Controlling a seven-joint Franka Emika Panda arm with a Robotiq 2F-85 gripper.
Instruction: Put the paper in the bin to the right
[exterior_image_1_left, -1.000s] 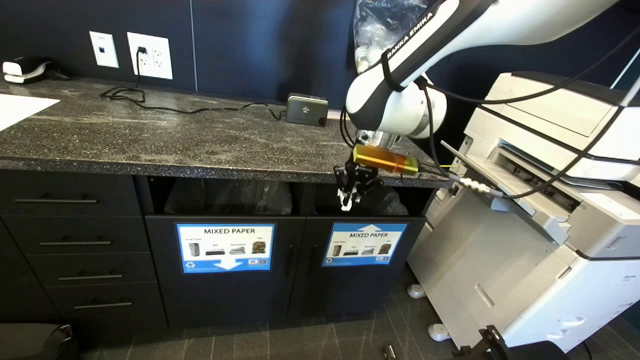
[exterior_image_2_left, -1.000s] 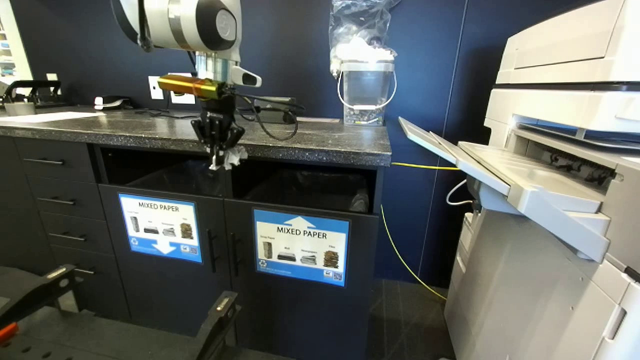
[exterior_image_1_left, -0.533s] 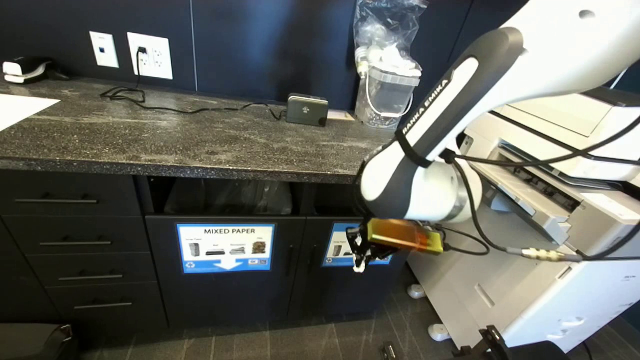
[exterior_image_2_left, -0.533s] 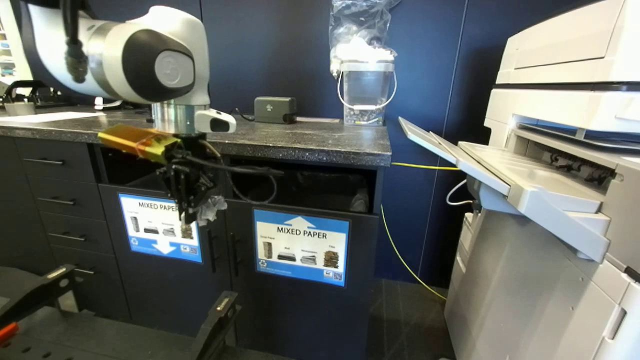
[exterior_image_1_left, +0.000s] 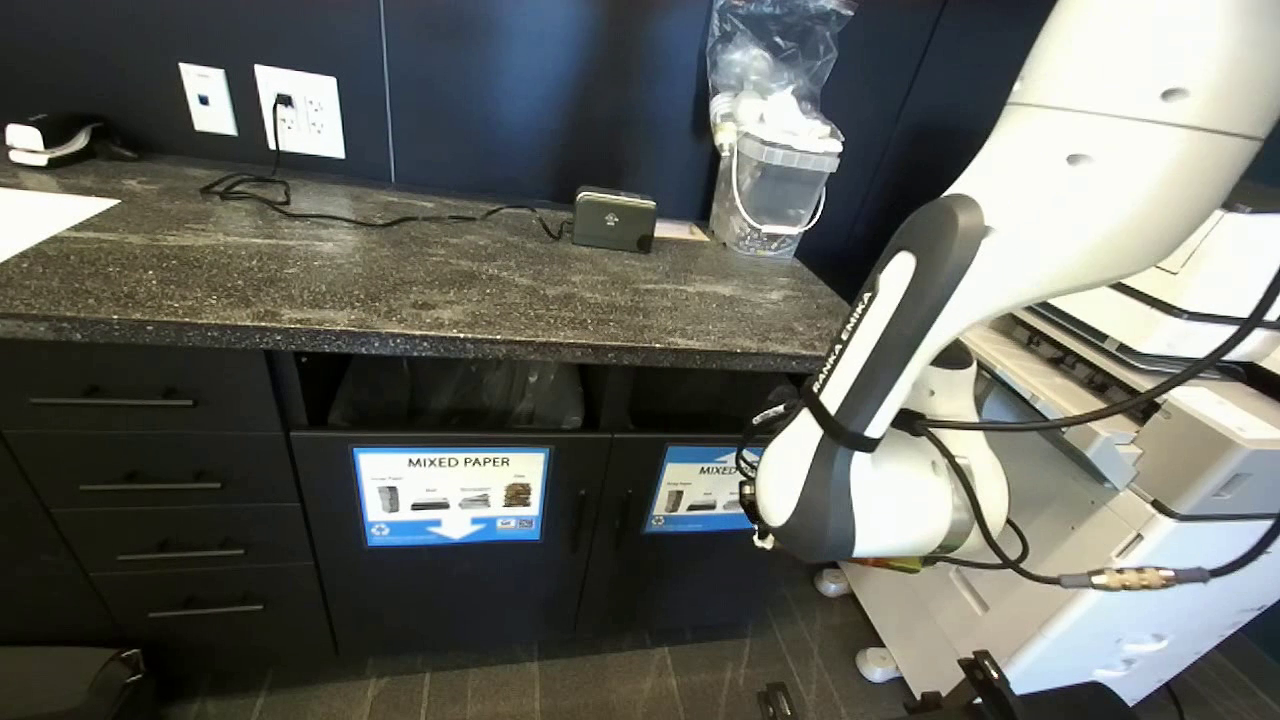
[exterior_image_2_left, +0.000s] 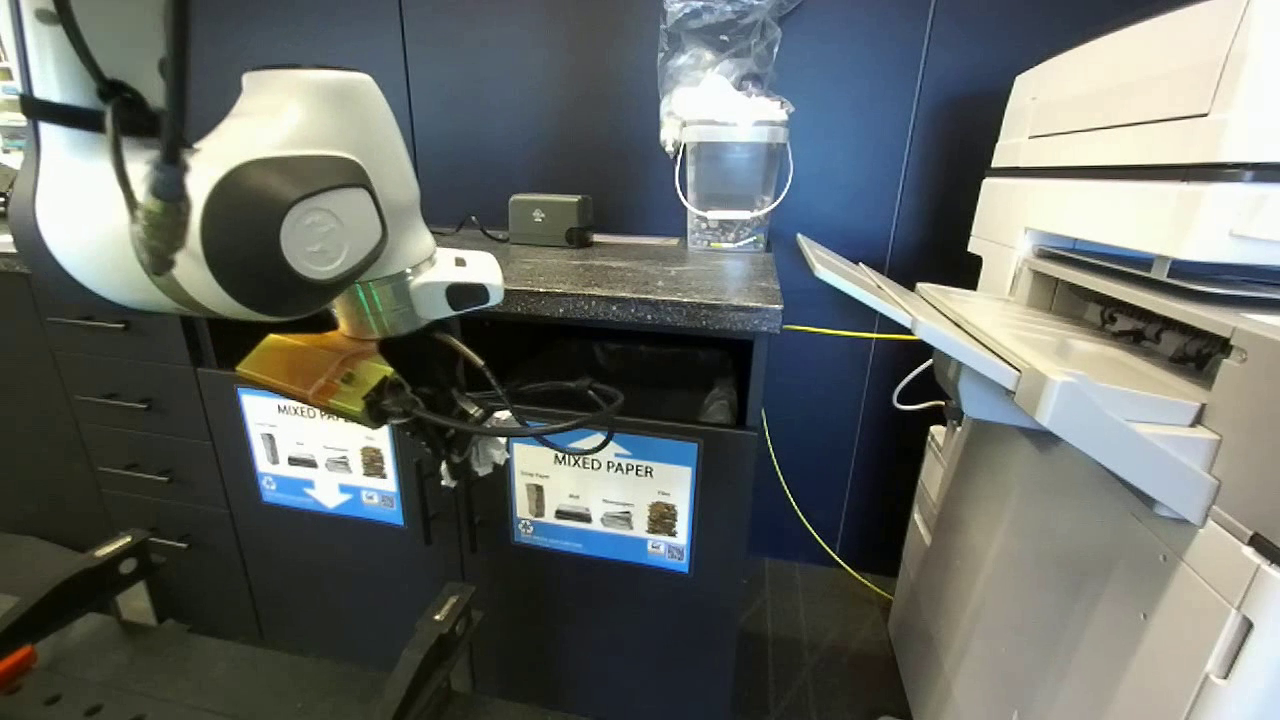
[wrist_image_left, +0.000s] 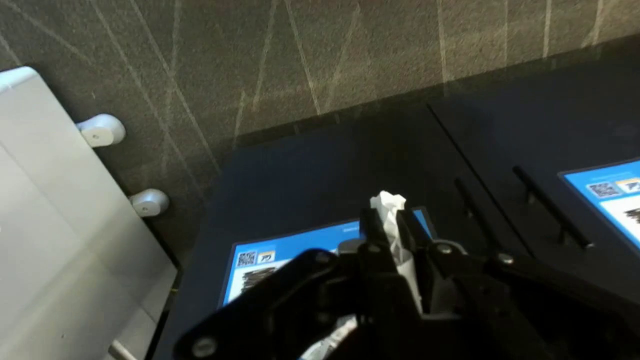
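Note:
White crumpled paper (wrist_image_left: 389, 204) is pinched between the dark fingertips of my gripper (wrist_image_left: 388, 220) in the wrist view. It also shows in an exterior view (exterior_image_2_left: 488, 456), while only a scrap of paper (exterior_image_1_left: 763, 542) shows past the arm in an exterior view. My gripper (exterior_image_2_left: 456, 470) is shut on the paper, tilted, in front of the cabinet doors and lower than the bin openings. The right-hand bin (exterior_image_2_left: 610, 640) is a dark cabinet compartment with an open top slot, a dark liner inside and a blue-and-white label; its label reads "MIXED PAPER" with an up arrow.
A left compartment (exterior_image_1_left: 450, 590) has a similar label with a down arrow. The stone countertop (exterior_image_1_left: 420, 290) overhangs both openings. A printer (exterior_image_2_left: 1000, 520) stands to the right with a protruding tray (exterior_image_2_left: 910, 310). A clear bucket (exterior_image_2_left: 735, 180) and a small dark box (exterior_image_2_left: 550, 220) sit on the counter.
My gripper has come down from the height of the openings and away from the counter, still holding the paper. In the last half second it has shifted toward the right-hand door and tilted.

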